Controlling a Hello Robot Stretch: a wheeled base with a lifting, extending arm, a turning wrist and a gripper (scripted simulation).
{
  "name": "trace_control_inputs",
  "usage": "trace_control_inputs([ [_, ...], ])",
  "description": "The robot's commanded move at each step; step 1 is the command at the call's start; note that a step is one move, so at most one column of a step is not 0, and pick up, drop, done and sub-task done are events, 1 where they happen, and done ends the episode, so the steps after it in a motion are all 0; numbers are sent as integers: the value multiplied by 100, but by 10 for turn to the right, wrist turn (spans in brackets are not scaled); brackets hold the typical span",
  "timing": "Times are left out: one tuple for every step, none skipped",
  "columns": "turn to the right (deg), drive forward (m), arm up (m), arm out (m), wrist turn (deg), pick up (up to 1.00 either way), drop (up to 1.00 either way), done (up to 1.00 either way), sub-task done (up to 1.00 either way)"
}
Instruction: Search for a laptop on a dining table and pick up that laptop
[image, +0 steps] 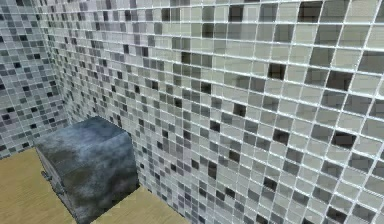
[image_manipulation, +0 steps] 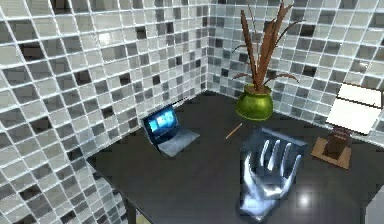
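Forward view close on tiled wall (image: 250, 90) — arm side view overlooks table (image_manipulation: 185, 172).

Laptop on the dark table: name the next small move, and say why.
Probably a short roll forward: the laptop stands open on the dark table, left of the arm side view's middle, where the arm reaches out. Keep it short; a tiled wall and grey block lie close ahead.

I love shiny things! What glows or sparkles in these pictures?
Arm side view: the laptop screen glows blue, the lamp shade is bright white, and the silver hand statue carries white glints. Forward view: the box looks dull, and the wall tiles are paler toward the top right.
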Motion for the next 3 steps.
trace_control_inputs([
  [0, 0, 38, 0, 0, 0, 0, 0, 0],
  [0, 0, 0, 40, 0, 0, 0, 0, 0],
  [0, 0, 0, 0, 450, 0, 0, 0, 0],
])
